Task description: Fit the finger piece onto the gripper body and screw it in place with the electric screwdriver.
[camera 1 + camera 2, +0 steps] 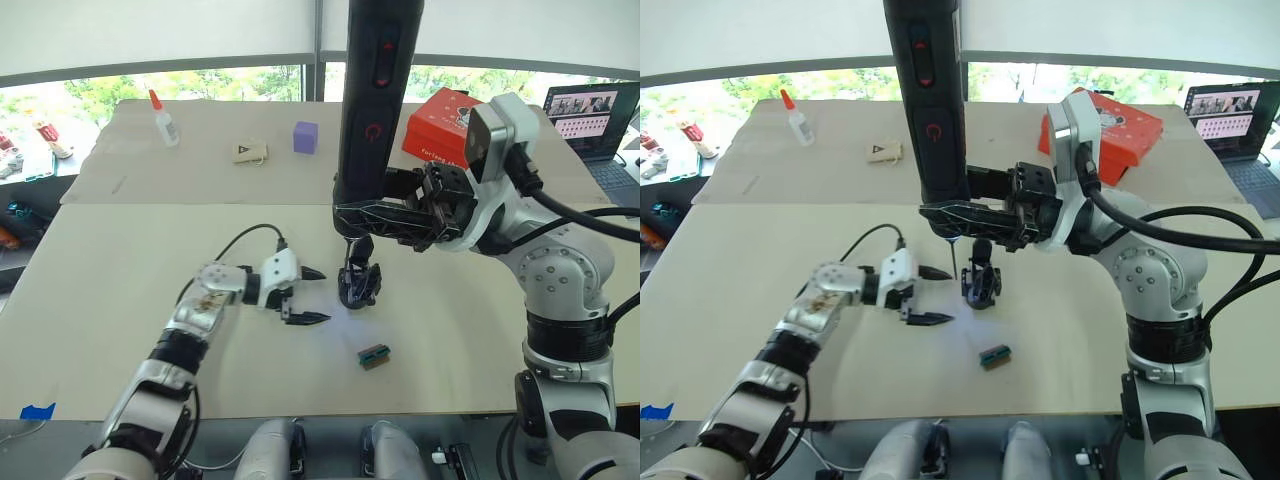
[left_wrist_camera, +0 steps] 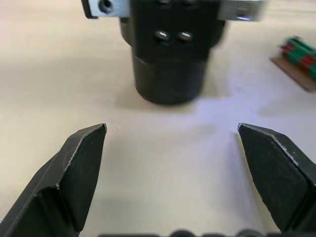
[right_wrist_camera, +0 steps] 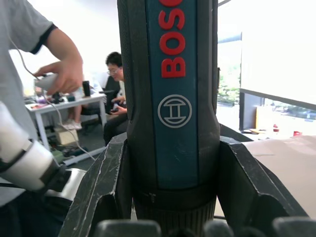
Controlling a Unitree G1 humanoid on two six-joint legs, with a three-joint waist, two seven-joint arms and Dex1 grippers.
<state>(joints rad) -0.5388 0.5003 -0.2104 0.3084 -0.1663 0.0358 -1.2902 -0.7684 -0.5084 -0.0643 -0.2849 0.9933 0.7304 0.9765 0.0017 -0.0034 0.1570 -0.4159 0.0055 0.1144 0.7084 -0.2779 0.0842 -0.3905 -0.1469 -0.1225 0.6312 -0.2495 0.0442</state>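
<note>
Right gripper (image 1: 945, 214) clamps electric screwdriver (image 1: 932, 100) (left gripper (image 1: 308, 296) agape).

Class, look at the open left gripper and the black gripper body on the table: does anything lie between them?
Nothing visible does. Bare table separates the left gripper from the black gripper body's round base.

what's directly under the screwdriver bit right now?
The gripper body stands on the table just beside the thin bit of the screwdriver, which the right gripper holds upright. Whether the tip meets a screw can't be seen.
</note>
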